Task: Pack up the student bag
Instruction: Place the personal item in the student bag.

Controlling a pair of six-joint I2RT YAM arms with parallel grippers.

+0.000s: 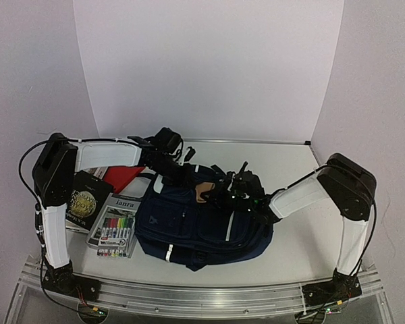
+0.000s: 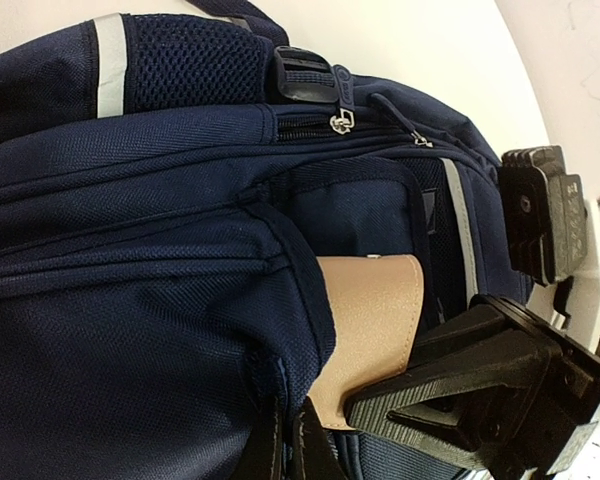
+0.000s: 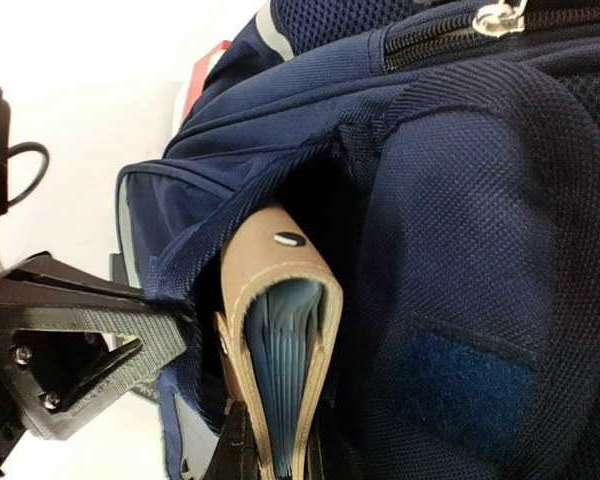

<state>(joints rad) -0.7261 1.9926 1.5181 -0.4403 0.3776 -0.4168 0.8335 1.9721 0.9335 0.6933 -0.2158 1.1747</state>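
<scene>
Student bag [image 1: 189, 233] is laid mid-worktop [image 1: 290, 169], between both arms. The pocket [image 2: 365, 215] rim is pinched tight by the left hand [image 2: 292, 452]. A tan notebook [image 3: 275, 290], clamped in the right hand [image 3: 275, 452], is seated part-way in. Risks? (A)

Slip of the rim from the left hand is judged likeliest. The mouth would then close on the cover and the notebook would be jammed or buckled. If pushed askew, a corner may be caught on the seam and the bag dragged. (B)

Surroundings? (A)

A black book [image 1: 86, 199], marker set [image 1: 115, 231] and red book [image 1: 125, 177] are noted left of the bag, unpacked. The left arm is stretched above the red book. Both hands are crowded at the pocket, so contact is possible. (B)
</scene>
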